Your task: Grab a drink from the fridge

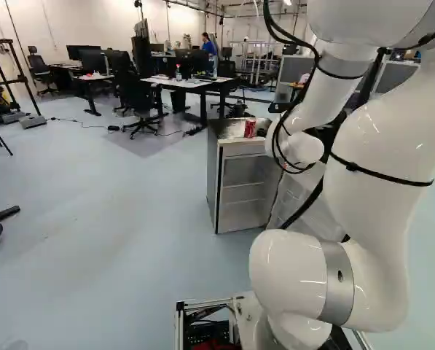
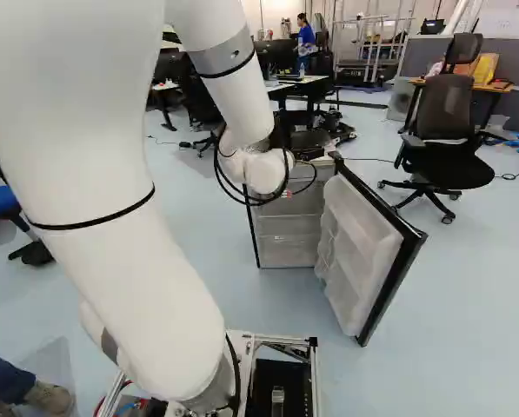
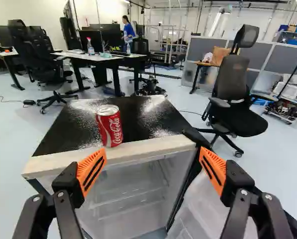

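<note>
White and bulky, the arm (image 1: 377,160) fills the right side of the left base view, nearest the camera; towards that view's upper left is a far table (image 1: 184,84), which has no part in the job; at its upper middle stands the red can (image 1: 250,128), upright on the dark top of the fridge (image 1: 213,175), near the front edge; I see no drink that I can make out inside, only pale shelves or drawers.

Right of the middle in the right base view, the fridge door (image 2: 356,243) hangs wide open; beyond it, at the upper right, is an office chair (image 2: 446,113).

By the wrist view, the gripper (image 3: 152,155) is released, its orange pads (image 3: 91,172) far apart with nothing between them; the can lies ahead, nearer the finger away from the door, and clear of both pads.

I judge the step in hand to be lining up on the can, though its place on top could also mean the drink is already out; if it is to be grasped, the next move calls for shifting sideways away from the door to centre it, keeping above the front edge, then advancing and closing gently; a finger clipping it could tip it over.
</note>
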`<state>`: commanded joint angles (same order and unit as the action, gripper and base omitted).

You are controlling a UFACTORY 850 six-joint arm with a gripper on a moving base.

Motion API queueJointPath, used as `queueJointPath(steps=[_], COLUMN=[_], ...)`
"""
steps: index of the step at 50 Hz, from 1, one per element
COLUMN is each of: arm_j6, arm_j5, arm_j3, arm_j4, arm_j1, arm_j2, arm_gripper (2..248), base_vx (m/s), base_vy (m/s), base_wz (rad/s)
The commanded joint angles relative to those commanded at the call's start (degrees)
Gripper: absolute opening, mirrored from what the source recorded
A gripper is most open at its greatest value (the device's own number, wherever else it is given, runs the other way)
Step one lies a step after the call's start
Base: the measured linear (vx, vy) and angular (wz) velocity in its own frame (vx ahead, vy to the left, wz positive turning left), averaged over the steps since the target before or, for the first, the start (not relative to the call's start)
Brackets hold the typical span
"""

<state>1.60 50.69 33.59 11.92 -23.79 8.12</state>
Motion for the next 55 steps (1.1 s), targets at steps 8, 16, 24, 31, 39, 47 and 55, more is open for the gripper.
queueJointPath(steps=[8,16,24,31,39,47,55], arm_j6=[0.0,0.0,0.0,0.0,0.0,0.0,0.0], arm_j5=[-3.17,-6.35,-9.54,-12.34,-15.53,-18.73,-21.9], arm_j3=[0.43,0.93,1.49,2.06,2.89,3.96,5.14], arm_j4=[-0.8,-1.66,-2.54,-3.21,-3.94,-4.68,-5.46], arm_j1=[-1.43,-2.85,-4.26,-5.48,-6.82,-8.09,-9.32], arm_j2=[-0.67,-1.26,-1.79,-2.19,-2.47,-2.54,-2.5], arm_gripper=[247,247,247,247,247,247,247], base_vx=[0.0,0.0,0.0,0.0,0.0,0.0,0.0], base_vy=[0.0,0.0,0.0,0.0,0.0,0.0,0.0], base_wz=[0.0,0.0,0.0,0.0,0.0,0.0,0.0])
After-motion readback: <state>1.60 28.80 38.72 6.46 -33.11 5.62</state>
